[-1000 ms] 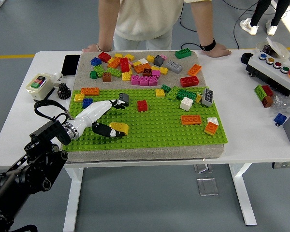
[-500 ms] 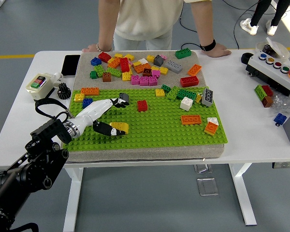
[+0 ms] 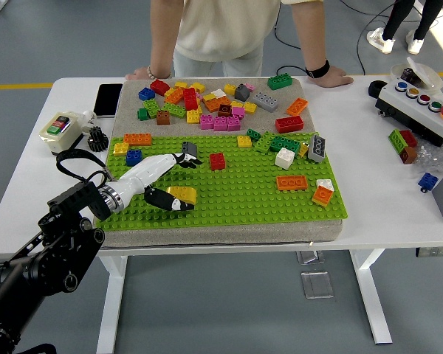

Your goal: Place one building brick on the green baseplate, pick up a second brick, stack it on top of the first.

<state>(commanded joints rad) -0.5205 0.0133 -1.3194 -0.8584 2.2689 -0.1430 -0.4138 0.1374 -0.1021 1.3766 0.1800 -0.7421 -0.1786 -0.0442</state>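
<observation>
Head view: left hand (image 3: 156, 181) is seen over the green baseplate (image 3: 244, 203).
Yellow brick (image 3: 183, 195): beside the thumb of the open hand, resting on the studs.
Shape: rounded, glossy plastic.

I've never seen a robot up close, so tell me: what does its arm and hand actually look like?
Only the left arm shows. It is black and chunky, built of rounded joint housings, with a thin black cable looping near the wrist. A silver ring joins it to the left hand, which has a white, shell-like back and five fingers with dark tips and joints.
</observation>
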